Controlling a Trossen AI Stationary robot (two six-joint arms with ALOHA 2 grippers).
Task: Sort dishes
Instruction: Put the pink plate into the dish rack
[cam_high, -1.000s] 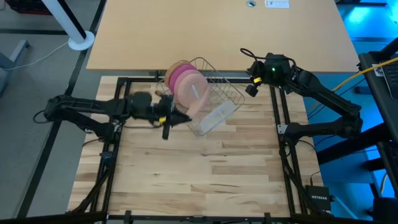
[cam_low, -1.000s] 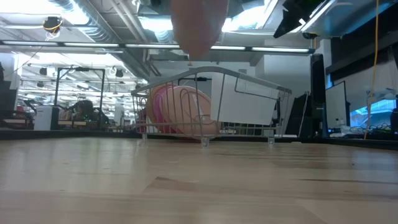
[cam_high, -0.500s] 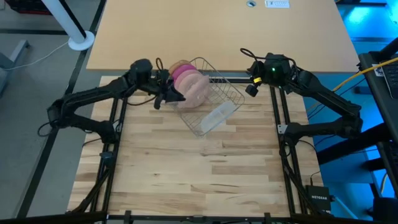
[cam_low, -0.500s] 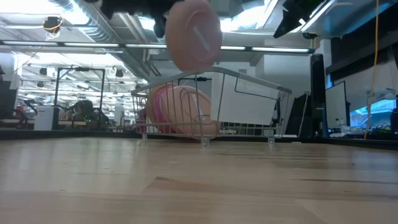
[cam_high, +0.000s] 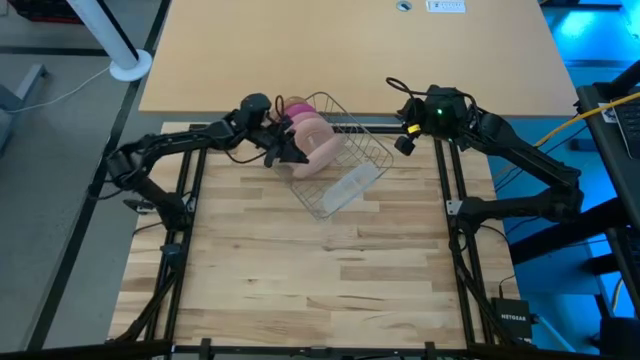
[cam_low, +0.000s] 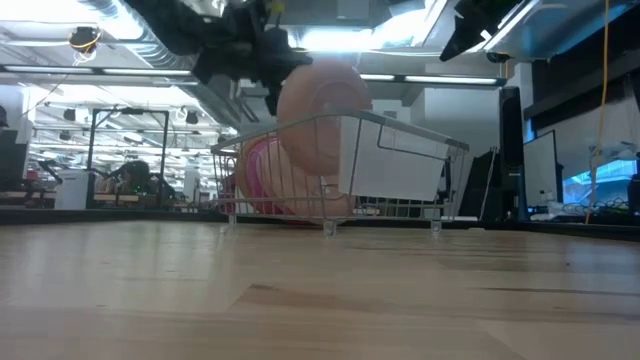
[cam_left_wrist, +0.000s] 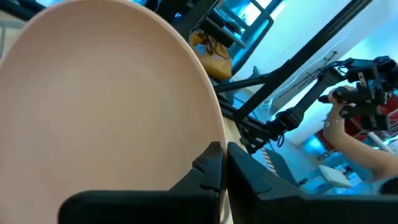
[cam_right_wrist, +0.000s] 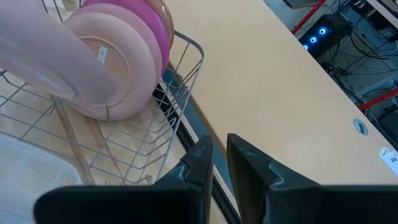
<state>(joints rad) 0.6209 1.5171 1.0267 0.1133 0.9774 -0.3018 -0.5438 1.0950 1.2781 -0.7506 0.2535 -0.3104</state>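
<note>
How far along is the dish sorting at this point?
Done: the magenta plate and tan-orange plate stand on edge in the wire rack. In hand: the left gripper grips the pale pink plate by its rim, partly down into the rack in front of them. Left: seat it and let go. The right gripper waits, shut, by the rack's far corner.

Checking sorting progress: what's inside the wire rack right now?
In the rack stand a pale pink plate and a magenta plate behind it. The left tool holds a third plate over them. The rest is hidden.
</note>
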